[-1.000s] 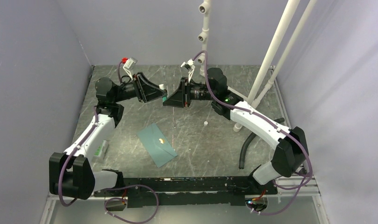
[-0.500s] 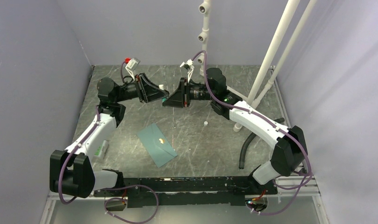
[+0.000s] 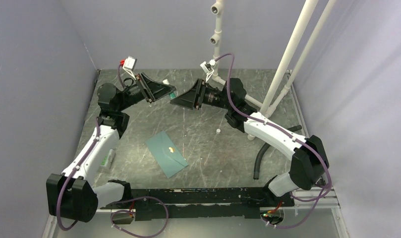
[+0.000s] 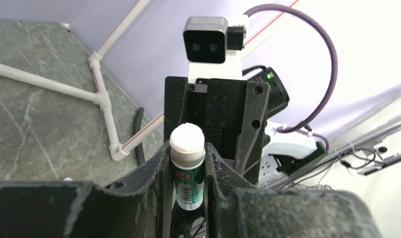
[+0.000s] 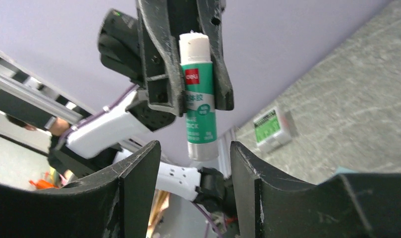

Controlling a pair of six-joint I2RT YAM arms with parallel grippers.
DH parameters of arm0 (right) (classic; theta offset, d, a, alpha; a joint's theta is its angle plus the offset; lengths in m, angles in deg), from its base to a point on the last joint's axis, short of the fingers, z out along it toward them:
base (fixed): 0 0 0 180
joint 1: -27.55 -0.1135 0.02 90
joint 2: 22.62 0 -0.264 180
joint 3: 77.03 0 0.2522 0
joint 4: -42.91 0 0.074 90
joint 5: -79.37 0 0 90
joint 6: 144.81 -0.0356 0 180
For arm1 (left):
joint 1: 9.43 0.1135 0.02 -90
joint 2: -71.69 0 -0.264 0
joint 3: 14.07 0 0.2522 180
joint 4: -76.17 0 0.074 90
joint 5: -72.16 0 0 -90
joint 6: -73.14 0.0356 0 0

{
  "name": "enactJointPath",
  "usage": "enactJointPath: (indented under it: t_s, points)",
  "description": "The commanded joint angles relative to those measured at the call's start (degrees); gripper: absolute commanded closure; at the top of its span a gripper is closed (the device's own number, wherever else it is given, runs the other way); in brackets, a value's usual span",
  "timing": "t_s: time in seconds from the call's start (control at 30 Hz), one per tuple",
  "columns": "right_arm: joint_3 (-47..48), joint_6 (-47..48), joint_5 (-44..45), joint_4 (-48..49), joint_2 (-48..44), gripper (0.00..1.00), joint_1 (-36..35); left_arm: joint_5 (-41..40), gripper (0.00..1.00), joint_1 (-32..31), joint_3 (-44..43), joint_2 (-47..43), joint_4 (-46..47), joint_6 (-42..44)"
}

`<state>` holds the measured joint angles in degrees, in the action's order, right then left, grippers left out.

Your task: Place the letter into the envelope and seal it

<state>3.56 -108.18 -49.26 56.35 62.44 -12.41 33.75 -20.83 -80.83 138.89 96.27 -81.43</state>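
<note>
The grey table (image 3: pixel 213 148) fills the middle of the overhead view, and both arms are raised above its far half, in the upper centre of the frame. The envelope (image 3: pixel 166 153) lies flat at lower centre, well apart from both arms, with a small gold mark showing on its face. The letter appears in no view. It may already be inside the envelope, but that cannot be told from here, nor whether the flap is folded down.

The left gripper (image 3: pixel 169 92) is pinching a glue stick (image 5: pixel 198 99) near its white end. The right gripper (image 5: pixel 194 153) stands spread, with a finger on each side of the stick's lower end and touching neither side. A green-and-white packet (image 3: pixel 107 159) lies at the left edge of the table. A small white piece (image 3: pixel 218 131), perhaps the stick's cap, sits right of centre.

By my reading the work is at the sealing stage. The glue is in hand and bared, but none has been put on the envelope. What seems left is gluing the flap and pressing it shut.
</note>
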Motion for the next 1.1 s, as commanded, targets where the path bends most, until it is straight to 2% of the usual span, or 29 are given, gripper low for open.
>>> enactJointPath:
  t_s: [0.0, 0.17, 0.37, 0.47, 0.57, 0.73, 0.8, 0.93, 1.07]
  points:
    - [-0.60, -10.46, 2.21, 13.80, -1.71, 0.45, -0.29, -6.40, 0.98, -0.29, -1.81, -2.70, -0.12, -5.41]
    - [1.33, -13.74, 0.35, 17.13, 0.56, 0.64, -0.55, -7.58, 0.98, -0.29, -3.15, -3.92, -3.03, -6.35]
    - [3.44, -9.52, 1.32, 11.39, 1.09, 0.87, -0.73, -7.73, 0.98, -0.29, -4.09, -4.49, -6.14, -5.22]
    - [5.25, -4.07, 2.37, 5.68, 1.17, 0.94, -0.77, -8.71, 0.98, -0.29, -4.19, -4.82, -9.02, -4.23]
    - [8.56, 8.49, 5.27, -5.81, 1.27, 1.00, -0.86, -10.82, 0.98, -0.29, -5.69, -5.11, -15.57, -1.93]
    - [14.52, 36.57, 18.88, -23.63, 3.01, 1.00, -2.26, -17.74, 0.97, -0.29, -12.95, -3.84, -38.74, 4.05]
    - [17.86, 44.85, 26.30, -28.70, 4.71, 1.00, -3.87, -19.80, 0.98, -0.29, -16.15, -2.65, -44.72, 4.57]
    - [26.69, 56.96, 44.10, -35.78, 9.89, 1.00, -9.14, -23.67, 0.98, -0.29, -21.98, 0.55, -54.83, 5.24]
    - [31.55, 61.92, 60.82, -37.15, 14.16, 1.00, -13.75, -25.90, 0.98, -0.29, -23.64, 1.93, -57.94, 5.62]
